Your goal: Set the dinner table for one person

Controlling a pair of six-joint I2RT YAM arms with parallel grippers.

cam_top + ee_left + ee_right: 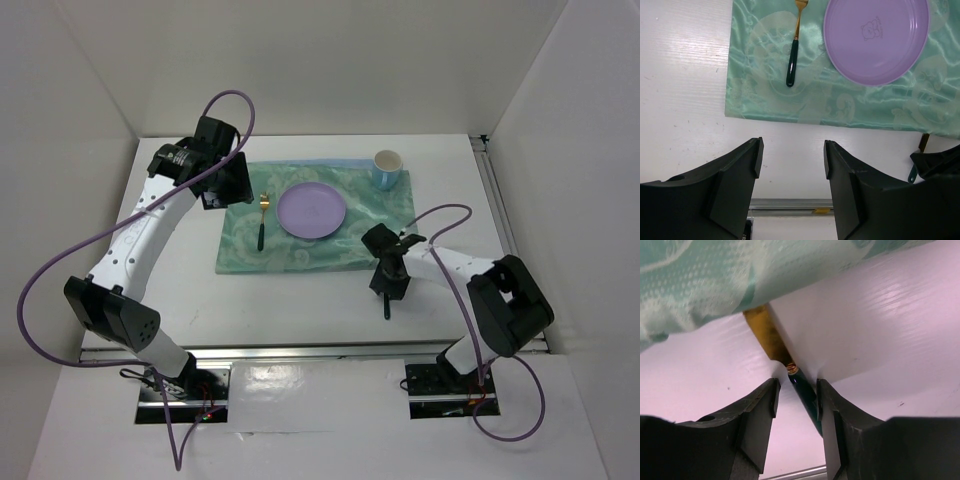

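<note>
On the white dinner table [300, 310] lies a green patterned cloth [370, 215] with a purple plate [312, 211], a gold fork with a dark handle [262, 222] left of the plate, and a blue cup [387, 167] at its far right corner. My right gripper [386, 290] is low at the cloth's near right corner. In the right wrist view it [796, 390] is open, straddling the dark green handle of a gold utensil [805, 392], which rests against one finger. The utensil's gold end reaches the cloth's edge [715, 280]. My left gripper [218, 188] is open, empty and raised [792, 150].
White walls close the table at the back and both sides. A metal rail [300, 352] runs along the near edge. The left wrist view shows the fork [793, 55], the plate [875, 40] and the cloth [765, 95], with the right gripper [940, 160] at lower right.
</note>
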